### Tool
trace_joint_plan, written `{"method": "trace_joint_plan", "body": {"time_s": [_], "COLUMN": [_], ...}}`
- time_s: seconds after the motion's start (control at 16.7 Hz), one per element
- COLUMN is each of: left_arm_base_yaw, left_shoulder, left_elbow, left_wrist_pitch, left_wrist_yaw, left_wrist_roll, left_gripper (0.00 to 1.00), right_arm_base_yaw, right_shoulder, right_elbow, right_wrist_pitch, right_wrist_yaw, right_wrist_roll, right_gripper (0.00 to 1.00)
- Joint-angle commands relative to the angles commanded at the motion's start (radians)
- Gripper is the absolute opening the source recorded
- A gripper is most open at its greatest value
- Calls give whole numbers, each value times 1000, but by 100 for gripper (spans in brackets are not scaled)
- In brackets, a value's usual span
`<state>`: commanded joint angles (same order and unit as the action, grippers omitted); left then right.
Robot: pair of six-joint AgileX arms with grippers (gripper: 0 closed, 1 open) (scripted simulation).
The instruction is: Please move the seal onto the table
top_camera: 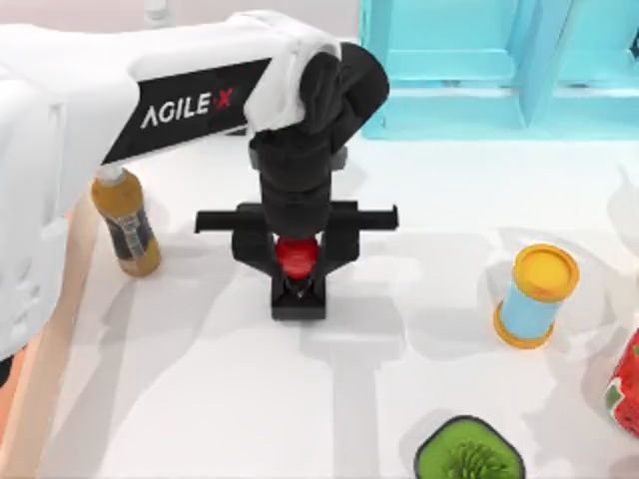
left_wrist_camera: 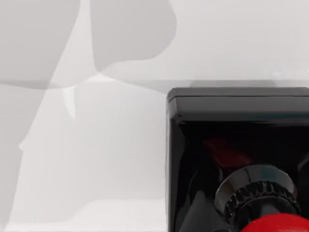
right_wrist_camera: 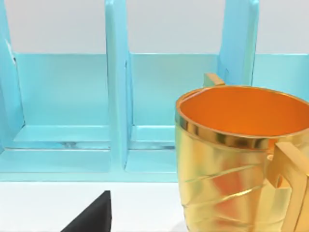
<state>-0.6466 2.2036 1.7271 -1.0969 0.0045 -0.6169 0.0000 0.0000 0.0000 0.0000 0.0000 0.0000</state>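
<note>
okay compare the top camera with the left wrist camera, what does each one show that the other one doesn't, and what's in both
Top view alone: the left hand around the seal's red knob, a tea-coloured bottle at the table's left, a blue can with a yellow lid at the right, a strawberry-patterned object, a green bowl and the light-blue shelf.

Left wrist view alone: a close look at the ridged collar under the knob and the glossy top face of the black base.

Both: the seal and the white table.

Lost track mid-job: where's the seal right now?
In the top view the seal stands on the white table near its middle, between the left gripper fingers, with the bottle at its left and the can at its right.
</note>
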Motion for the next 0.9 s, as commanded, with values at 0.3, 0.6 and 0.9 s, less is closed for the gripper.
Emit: {"method": "trace_joint_plan", "body": {"time_s": [0.3,0.6,0.9], "left_arm_base_yaw": [0,0,0], "left_shoulder": [0,0,0], "left_elbow": [0,0,0], "left_wrist_pitch": [0,0,0], "left_wrist_yaw": [0,0,0], "left_wrist_roll": [0,0,0], "left_gripper": [30,68,100], "right_arm_base_yaw": [0,0,0], "right_shoulder": [0,0,0], "right_elbow": [0,0,0], "right_wrist_pitch": [0,0,0], "right_wrist_yaw": [0,0,0], "right_wrist_roll": [0,0,0], "right_gripper": [100,100,100]}}
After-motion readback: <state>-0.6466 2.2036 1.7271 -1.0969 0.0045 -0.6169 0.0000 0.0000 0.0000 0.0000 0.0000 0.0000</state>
